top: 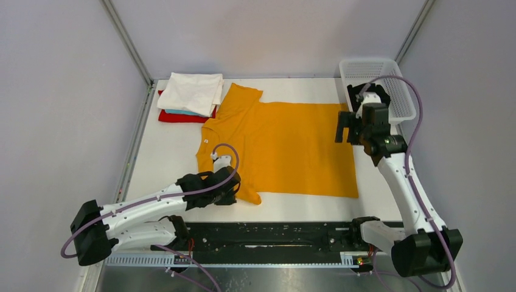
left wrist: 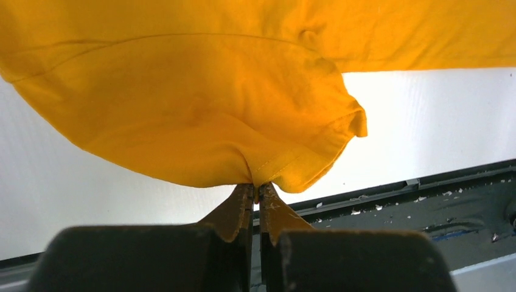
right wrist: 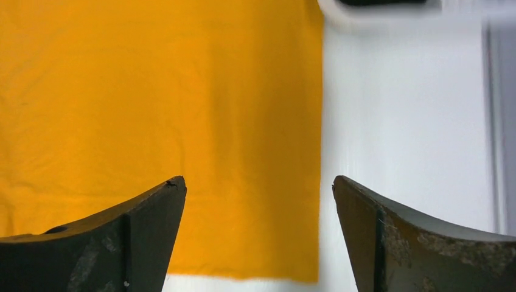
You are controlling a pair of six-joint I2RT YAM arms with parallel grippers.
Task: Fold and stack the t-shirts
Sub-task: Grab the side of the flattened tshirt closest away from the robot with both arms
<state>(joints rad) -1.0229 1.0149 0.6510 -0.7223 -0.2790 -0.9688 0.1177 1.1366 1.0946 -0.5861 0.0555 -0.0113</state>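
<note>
A mustard-yellow t-shirt (top: 286, 146) lies spread flat on the white table, neck to the left. My left gripper (top: 236, 191) is at its near sleeve; in the left wrist view it (left wrist: 257, 188) is shut on the sleeve's hem, and the cloth (left wrist: 201, 109) bunches up from the pinch. My right gripper (top: 344, 128) hovers over the shirt's right edge. In the right wrist view it (right wrist: 258, 182) stands open with nothing held, above the shirt's edge (right wrist: 152, 109). At the back left lies a stack of folded t-shirts: white (top: 191, 91) on top, light-blue (top: 182, 112), red (top: 182, 118).
A white plastic lattice basket (top: 401, 100) stands at the back right, just behind the right wrist. A black rail (top: 274, 234) runs along the table's near edge between the arm bases. Bare white table (right wrist: 401, 152) lies right of the shirt.
</note>
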